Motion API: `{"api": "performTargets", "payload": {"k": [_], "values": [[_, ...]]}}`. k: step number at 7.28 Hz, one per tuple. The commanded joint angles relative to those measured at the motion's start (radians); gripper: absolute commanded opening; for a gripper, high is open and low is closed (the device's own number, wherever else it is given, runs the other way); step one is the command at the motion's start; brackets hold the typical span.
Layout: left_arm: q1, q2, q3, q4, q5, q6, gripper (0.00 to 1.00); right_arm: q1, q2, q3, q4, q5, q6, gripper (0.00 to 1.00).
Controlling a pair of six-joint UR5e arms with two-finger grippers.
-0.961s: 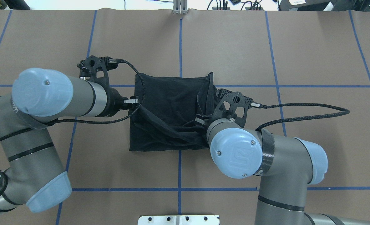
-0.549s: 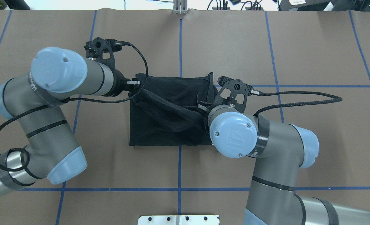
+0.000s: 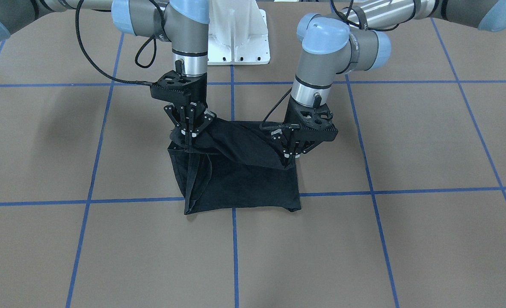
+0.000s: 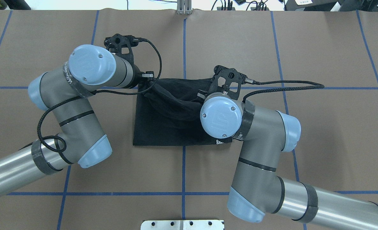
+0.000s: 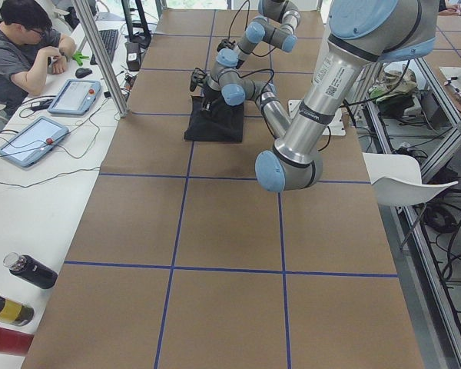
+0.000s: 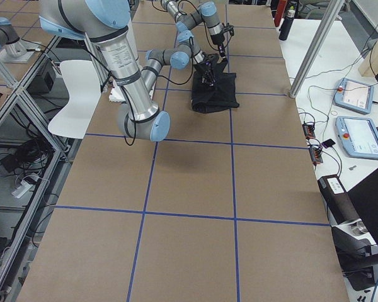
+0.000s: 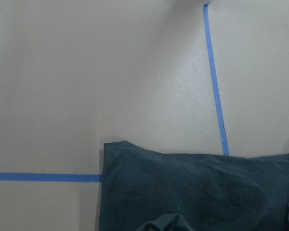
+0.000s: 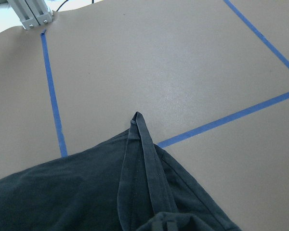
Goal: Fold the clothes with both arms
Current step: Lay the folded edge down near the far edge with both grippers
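Brown paper covers the table [image 3: 406, 239], and blue tape [image 3: 235, 256] rules it into big squares. From the operators' side, the black T-shirt [image 3: 244, 184] sits mid-table. Its lower layer lies flat across a tape crossing, with the near edge at six o'clock.

Just past that, the right gripper [image 3: 188, 139] is at the shirt's eleven o'clock corner, fingers pressed together on a raised fold. The left gripper [image 3: 288, 161] is at two o'clock, also pinched tight on cloth. A slack band of fabric sags between the two. Further back, at twelve o'clock, stands the white pedestal base [image 3: 238, 38].

Now the room, seen from the table's left end. A white bench [image 5: 31, 200] runs along the nine o'clock side. Bottles [image 5: 31, 270] stand nearest, then two tablets [image 5: 27, 141], and a seated person [image 5: 19, 58] is at the far end. A white chair [image 5: 403, 184] waits at three o'clock.

Some things are hard to read. From overhead, the right arm [image 4: 259, 134] hides its own fingers under a blue wrist cap, and the left arm [image 4: 77, 105] covers most of its own. Both wrist cameras catch only dark cloth and paper, no fingers. Which face of the shirt is up, I cannot tell. In both side views the grippers are too small to judge.
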Motion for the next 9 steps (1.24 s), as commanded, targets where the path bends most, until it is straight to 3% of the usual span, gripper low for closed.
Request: {"api": "performTargets", "payload": {"k": [1, 4, 8, 9], "values": [[-0.002, -0.03, 0.085, -0.046, 0.013, 0.001, 0.0, 0.038, 0.052, -0.143, 0.099, 0.002, -0.022, 0.0], [-0.014, -0.035, 0.175, -0.135, 0.031, 0.066, 0.0, 0.064, 0.076, -0.194, 0.118, 0.006, -0.045, 0.0], [-0.025, -0.035, 0.196, -0.137, 0.031, 0.07, 0.0, 0.084, 0.076, -0.237, 0.133, 0.008, -0.061, 0.0], [-0.026, -0.035, 0.196, -0.14, 0.031, 0.07, 0.0, 0.084, 0.076, -0.254, 0.165, 0.008, -0.062, 0.24]]}}
